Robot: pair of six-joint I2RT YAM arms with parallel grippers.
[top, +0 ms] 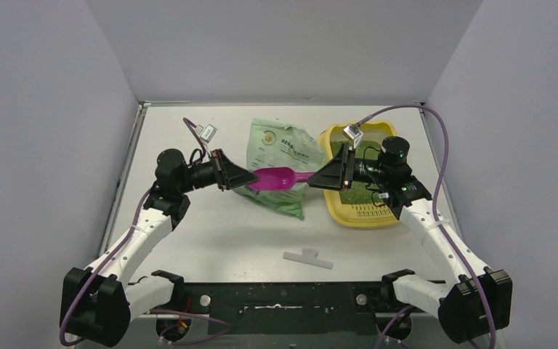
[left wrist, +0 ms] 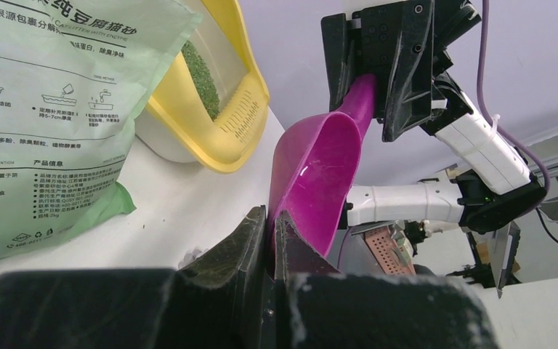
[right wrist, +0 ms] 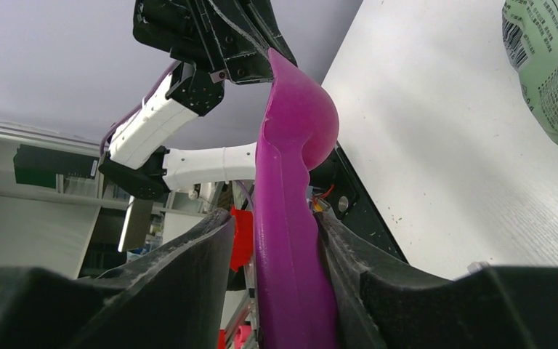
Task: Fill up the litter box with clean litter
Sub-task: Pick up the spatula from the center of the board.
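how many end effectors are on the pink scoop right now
2. The left end effector is shut on the scoop at its bowl rim; the right end effector straddles its handle, a gap showing beside one finger. None hidden.

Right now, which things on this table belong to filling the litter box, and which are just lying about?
For the job: litter box, clean litter already in it, green litter bag, magenta scoop.
Lying about: small white plastic piece near the arm bases.
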